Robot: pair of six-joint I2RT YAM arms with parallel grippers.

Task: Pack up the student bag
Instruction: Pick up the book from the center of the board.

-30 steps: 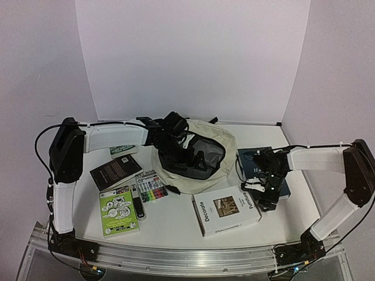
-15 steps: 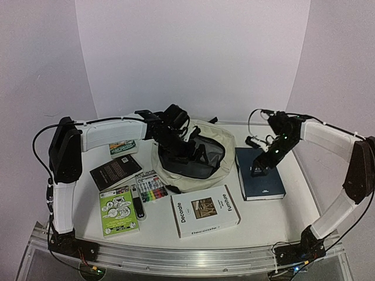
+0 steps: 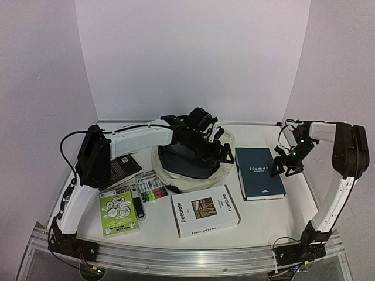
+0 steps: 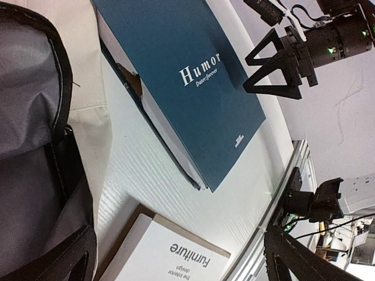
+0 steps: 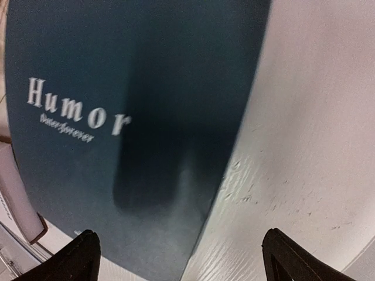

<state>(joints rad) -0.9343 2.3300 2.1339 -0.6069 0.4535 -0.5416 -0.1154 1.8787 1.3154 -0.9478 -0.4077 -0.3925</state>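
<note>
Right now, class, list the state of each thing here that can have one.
Bag, unzipped, mouth open.
Humor book, closed, lying flat.
Decorate book, closed, lying flat.
Left gripper, open, empty, at the bag's edge.
Right gripper, open, empty, over the Humor book's edge.

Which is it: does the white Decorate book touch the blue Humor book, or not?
Apart. The left wrist view shows bare white table between the blue Humor book and the white Decorate book; the top view shows the same gap.
</note>
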